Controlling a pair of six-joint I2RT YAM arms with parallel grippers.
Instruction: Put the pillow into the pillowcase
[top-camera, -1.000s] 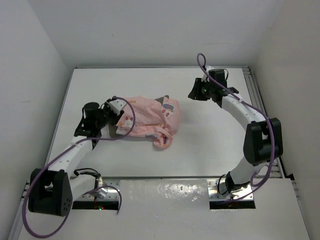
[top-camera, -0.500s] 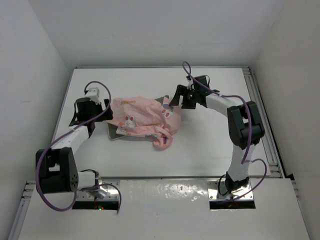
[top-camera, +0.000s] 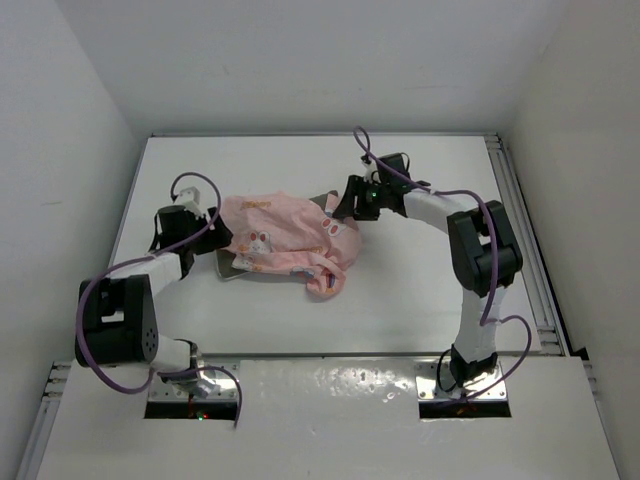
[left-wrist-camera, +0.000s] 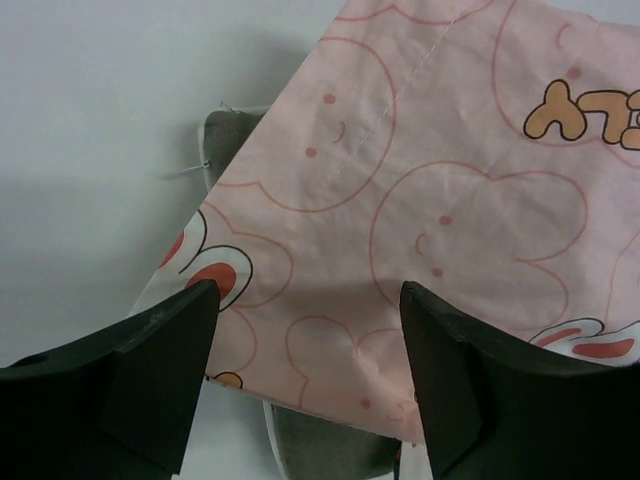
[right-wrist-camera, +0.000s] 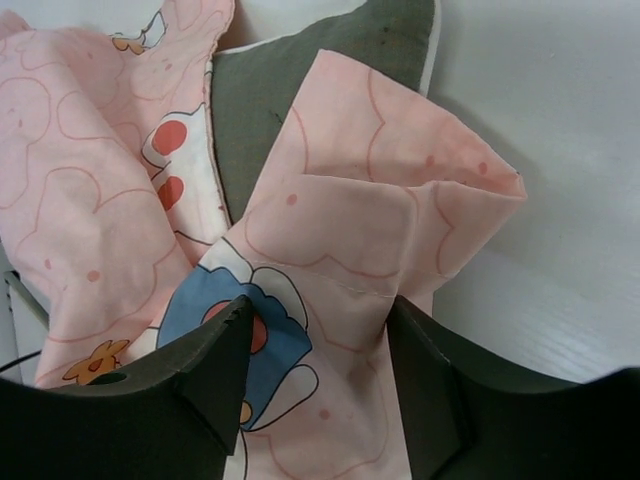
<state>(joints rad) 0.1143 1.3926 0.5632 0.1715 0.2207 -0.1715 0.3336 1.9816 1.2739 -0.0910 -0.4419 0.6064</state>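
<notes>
While over pillowcase (top-camera: 285, 240), L claw (left-wrist-camera: 307, 297) & R claw (right-wrist-camera: 320, 303) both spread, pinching nothing.

White table (top-camera: 420, 300), matte, flat, lit evenly from above. Soft shadow on it in left wrist view; faint grain lines in right wrist view. Plain white walls on three sides: left wall (top-camera: 60, 120), back wall (top-camera: 320, 60), right wall (top-camera: 590, 120). Metal rail (top-camera: 507, 175) along table's right edge. Glossy white panel (top-camera: 330, 400) across near edge, patchy glare.
</notes>
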